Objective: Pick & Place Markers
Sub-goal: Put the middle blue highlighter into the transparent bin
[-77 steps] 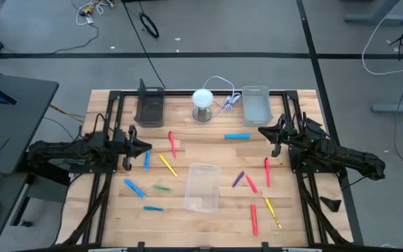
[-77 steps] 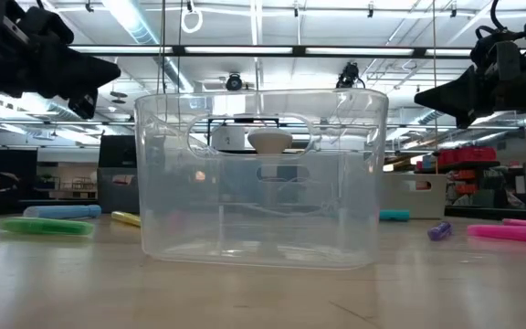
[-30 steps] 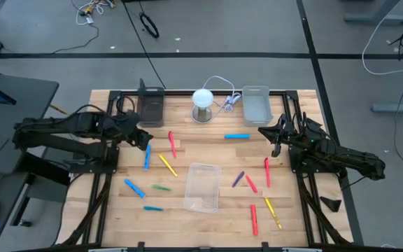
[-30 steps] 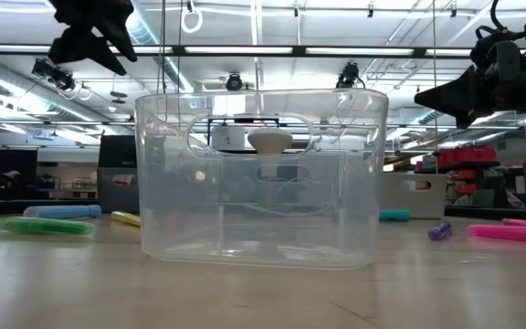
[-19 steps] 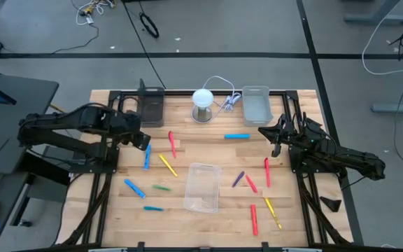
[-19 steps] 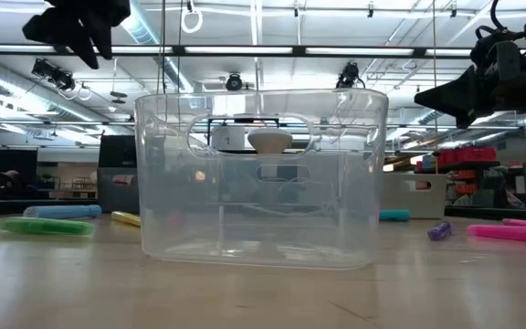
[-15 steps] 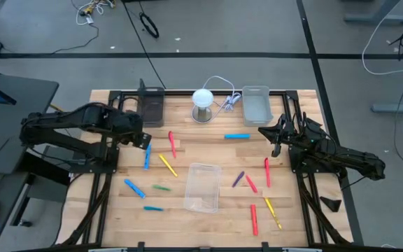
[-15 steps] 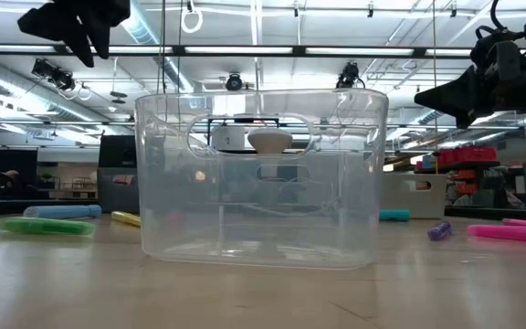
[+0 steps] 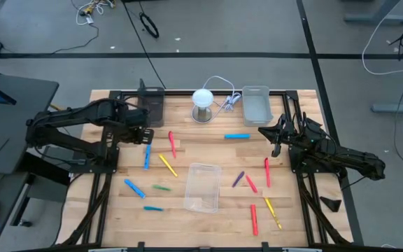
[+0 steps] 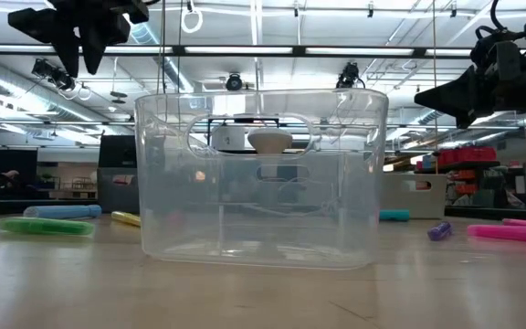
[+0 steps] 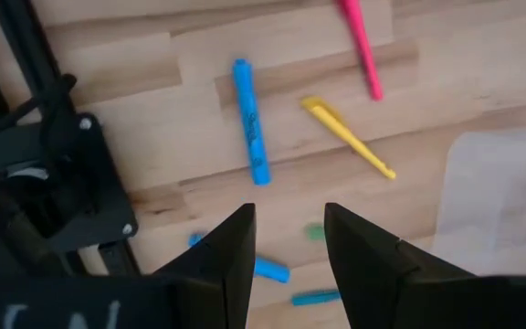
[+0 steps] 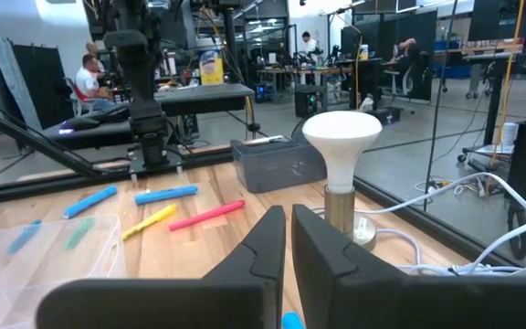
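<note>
About a dozen markers lie flat on the wooden table. In the high view, a blue marker (image 9: 146, 157), a red marker (image 9: 172, 143) and a yellow marker (image 9: 168, 165) lie left of the clear tray (image 9: 203, 187). More lie near the front left and on the right. My left gripper (image 9: 145, 136) hovers open, high above the table beside the blue marker (image 11: 250, 135), fingers pointing down (image 11: 286, 228). My right gripper (image 9: 274, 140) waits shut (image 12: 288, 228) above the right side, near a red marker (image 9: 266, 171).
A black tray (image 9: 150, 107), a white lamp (image 9: 202, 103) with its cable, and a grey tray (image 9: 255, 105) stand along the far edge. The clear tray (image 10: 261, 178) fills the middle of the low view. Black frame rails run along the table's left and right sides.
My left arm has swung its elbow toward the far edge. Its gripper has stayed high near the blue marker and has tipped to point more steeply down. The markers and my right arm have not moved.
</note>
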Tool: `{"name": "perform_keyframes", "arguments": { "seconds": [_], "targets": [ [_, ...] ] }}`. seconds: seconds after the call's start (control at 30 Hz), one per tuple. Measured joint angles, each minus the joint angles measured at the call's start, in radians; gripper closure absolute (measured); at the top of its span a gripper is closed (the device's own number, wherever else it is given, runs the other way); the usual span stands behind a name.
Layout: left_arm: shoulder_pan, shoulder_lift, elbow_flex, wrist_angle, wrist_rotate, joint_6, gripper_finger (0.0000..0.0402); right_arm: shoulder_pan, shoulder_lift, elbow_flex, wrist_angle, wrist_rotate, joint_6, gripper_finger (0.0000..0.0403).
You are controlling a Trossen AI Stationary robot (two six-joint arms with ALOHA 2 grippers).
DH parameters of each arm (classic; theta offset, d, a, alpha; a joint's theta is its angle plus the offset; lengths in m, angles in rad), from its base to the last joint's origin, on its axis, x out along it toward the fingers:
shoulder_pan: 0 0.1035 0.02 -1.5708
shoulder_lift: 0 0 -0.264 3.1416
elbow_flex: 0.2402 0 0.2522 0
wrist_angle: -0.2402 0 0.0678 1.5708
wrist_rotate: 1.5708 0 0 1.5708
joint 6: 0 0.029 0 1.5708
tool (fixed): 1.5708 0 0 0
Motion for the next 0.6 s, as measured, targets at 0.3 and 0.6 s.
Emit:
{"name": "perform_keyframes", "arguments": {
  "seconds": [0.3, 0.6],
  "targets": [
    [0.022, 0.013, 0.0, -0.001, -0.031, 0.0, 0.0264, 0.0, 0.0, 0.0, 0.0, 0.0, 0.0, 0.0374],
    [0.012, 0.014, 0.0, 0.004, -0.075, -0.008, 0.0264, 0.0, 0.0, 0.0, 0.0, 0.0, 0.0, 0.0374]
  ]
}}
